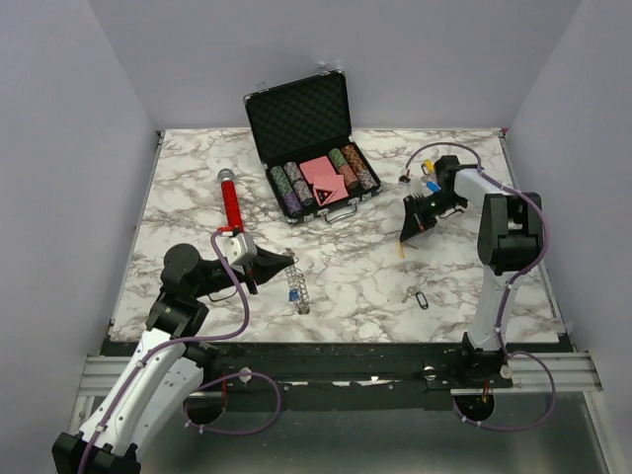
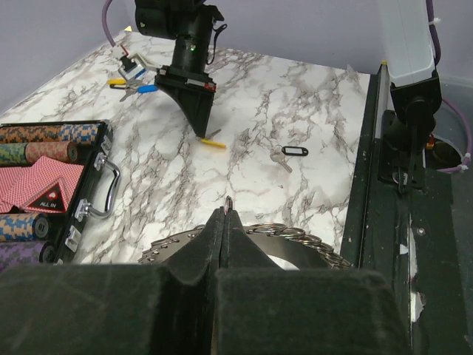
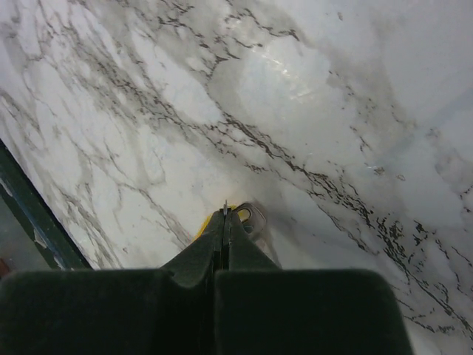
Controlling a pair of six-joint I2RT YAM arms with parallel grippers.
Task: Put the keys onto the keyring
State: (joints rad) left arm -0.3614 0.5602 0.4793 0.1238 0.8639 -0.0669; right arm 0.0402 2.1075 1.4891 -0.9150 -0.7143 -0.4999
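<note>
At the near left, the left claw [image 2: 225, 216] is pressed fully shut on the rim of the large silver metal keyring fringed with small rings [image 2: 284, 233]. It holds the keyring well above the white marble table [image 1: 346, 267], probably so that the ring stays steady and is presented toward the other arm. Behind it a red cylindrical tool with a grey head [image 1: 230, 202] lies flat and unused. At the back centre, an open black hard case with a foam-lined lid [image 1: 296, 114] holds rows of striped poker chips [image 1: 291, 188] on both sides and red-backed playing cards [image 1: 323, 176] in the middle, with a red triangular "ALL IN" marker among them; none of this belongs to the job. Further right, the right claw [image 1: 410, 235] points steeply down with its jaws closed on the small silver key with the yellow oblong tag [image 3: 247, 214], seemingly pinching it at its tiny ring for a lift. Nearer the front edge, a silver key with a black plastic tag [image 1: 420, 294] lies loose. At the far back right sits a small cluster of blue- and yellow-tagged keys [image 1: 430, 180], waiting their turn.
</note>
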